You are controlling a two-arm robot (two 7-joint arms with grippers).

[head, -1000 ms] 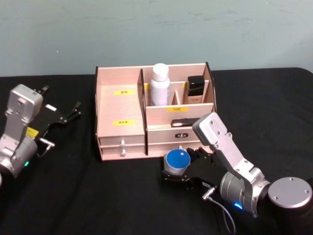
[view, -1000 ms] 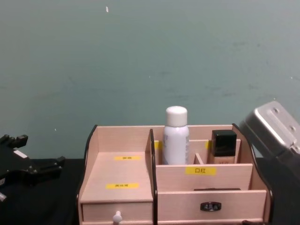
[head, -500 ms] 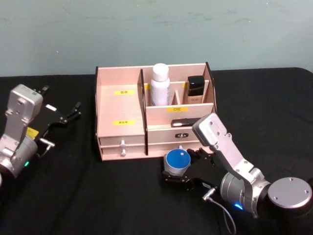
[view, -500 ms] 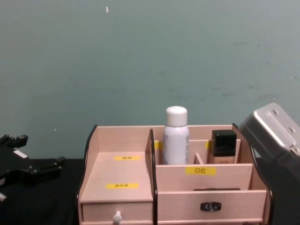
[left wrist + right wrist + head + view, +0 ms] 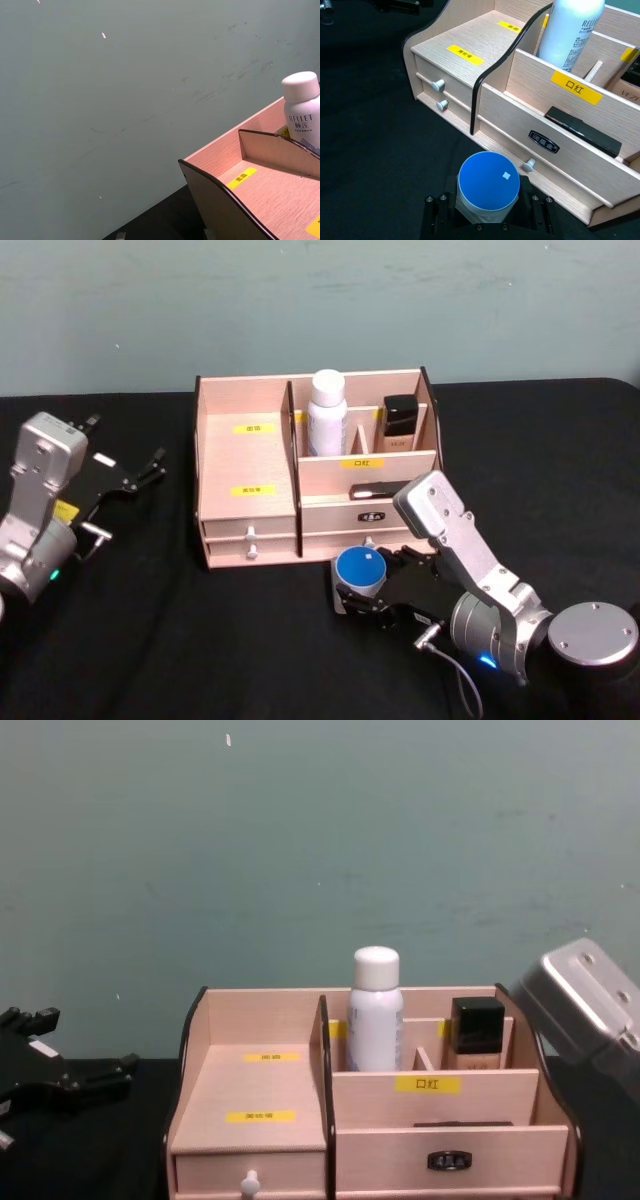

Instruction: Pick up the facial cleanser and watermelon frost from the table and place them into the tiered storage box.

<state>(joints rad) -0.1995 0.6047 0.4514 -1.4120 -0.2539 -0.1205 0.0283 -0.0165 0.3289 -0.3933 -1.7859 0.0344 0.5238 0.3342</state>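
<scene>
**A:** Where was the watermelon frost [image 5: 361, 574] at that point?

**B:** It was on or above the black table [image 5: 200, 640] at six o'clock from the tiered storage box [image 5: 245, 455], just in front of the drawers. The right gripper [image 5: 364, 587] had it. Its fingers stood narrow against the jar's clear sides below the blue lid, which was left uncovered.

**A:** Why did it hold the jar from the side?

**B:** Probably because the jar was squat. A side hold under the lid would let the arm carry it upright over the box's front wall. Whether the jar had left the table could not be told.

**A:** And the facial cleanser [image 5: 327, 412]?

**B:** It stood upright in a rear compartment, toward twelve o'clock in the box. A black-capped bottle [image 5: 400, 418] stood at its three o'clock, beyond a divider. That half of the task looked done.

**A:** What about the other arm?

**B:** The left gripper [image 5: 130, 455] hung at nine o'clock from the box, well apart from it. Its fingers were spread wide and held nothing, and it was likely parked there to leave the right arm room.

**A:** Where would the jar fit?

**B:** The open stepped shelf at the box's nine o'clock side looked the roomiest.
</scene>
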